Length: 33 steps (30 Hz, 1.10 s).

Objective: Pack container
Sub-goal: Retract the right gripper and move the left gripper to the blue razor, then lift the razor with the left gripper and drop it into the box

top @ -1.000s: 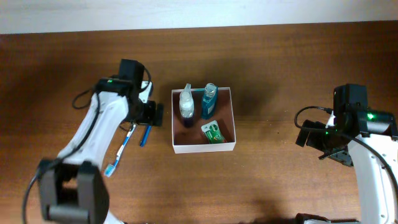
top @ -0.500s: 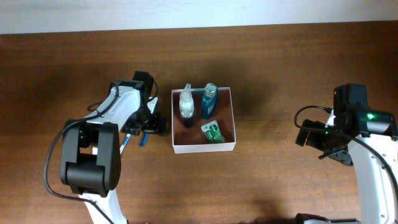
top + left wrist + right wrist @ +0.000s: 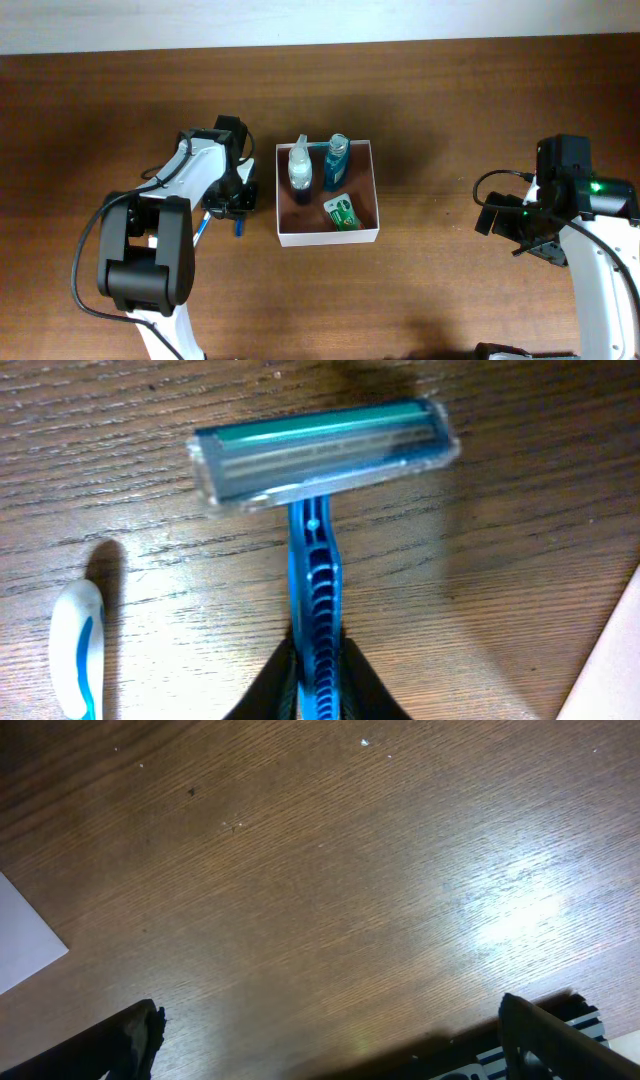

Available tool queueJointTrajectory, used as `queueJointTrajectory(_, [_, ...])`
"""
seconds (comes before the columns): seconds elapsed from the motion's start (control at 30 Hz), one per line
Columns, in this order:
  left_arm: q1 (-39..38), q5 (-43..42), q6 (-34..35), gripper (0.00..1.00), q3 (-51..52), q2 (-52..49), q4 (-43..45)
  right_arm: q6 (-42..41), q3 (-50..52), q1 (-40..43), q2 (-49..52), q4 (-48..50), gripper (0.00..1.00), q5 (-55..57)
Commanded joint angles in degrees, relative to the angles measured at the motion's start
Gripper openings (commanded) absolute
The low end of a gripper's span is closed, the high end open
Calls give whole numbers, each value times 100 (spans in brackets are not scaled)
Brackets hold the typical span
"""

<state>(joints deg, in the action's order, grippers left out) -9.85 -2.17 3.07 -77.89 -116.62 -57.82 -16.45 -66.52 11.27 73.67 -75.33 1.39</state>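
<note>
Blue plastic runs up the middle of the left wrist view. The razor (image 3: pixel 318 560) lies flat on the wooden table (image 3: pixel 450 90) with its head pointing away from the camera. The left gripper (image 3: pixel 318 655) has its two dark fingers (image 3: pixel 268 695) pressed against either side of the ribbed handle, and no gap shows between finger and handle. It is clamped on the razor, which rests on the wood.

The container (image 3: pixel 330 238) stands open-topped at the middle of the table. Overhead, the left gripper sits just outside the container's left wall, close to it but not over the rim. In the wrist view a pale edge of that wall cuts the lower right corner, near the razor handle. A white-and-blue toothbrush (image 3: pixel 78 650) lies on the razor's other side, farther from the container, close by but apart from it.

Inside the container, a clear bottle (image 3: pixel 299 165) and a blue bottle (image 3: pixel 335 162) lie side by side against the far wall. A green packet (image 3: pixel 341 212) lies toward the near right corner. The reddish-brown floor is bare in the near left part, next to the wall the gripper is beside.

The right gripper (image 3: pixel 328 1010) is spread wide with nothing between its fingers, over bare wood well to the right of the container. A white corner shows at the left edge of its view, and what it belongs to cannot be told.
</note>
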Motion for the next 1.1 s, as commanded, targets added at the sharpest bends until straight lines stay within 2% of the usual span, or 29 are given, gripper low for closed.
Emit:
queueJointTrajectory(0.0, [-17,-59,17,5,-15,-52,-7,-4,22,44,-13,15,100,-33])
queueJointTrajectory(0.07, [-17,-55,17,1,-15,-52,-7,-4,22,44,-13,15,100,-33])
queueJointTrajectory(0.3, [-17,-42,17,1,-243,107,-249,-4,22,44,-13,15,100,-33])
queueJointTrajectory(0.43, [-98,-39,17,1,-654,802,-540,-4,22,44,-13,17,100,-33])
queueJointTrajectory(0.5, [-313,-42,-11,0,-758,1499,-555,-4,22,44,-13,33,100,-35])
queueJointTrajectory(0.57, [-610,-44,-332,0,-756,2039,-498,-4,22,44,-13,55,100,-33])
queueJointTrajectory(0.7, [-1646,-42,-1545,1,-756,2933,-321,-4,22,44,-13,63,100,-33])
queueJointTrajectory(0.87, [-2800,-39,-3115,0,-713,2905,-149,-4,22,44,-13,59,100,-35])
queueJointTrajectory(1.07, [-3034,258,-3230,1,-621,2013,184,-4,22,44,-13,57,100,-50])
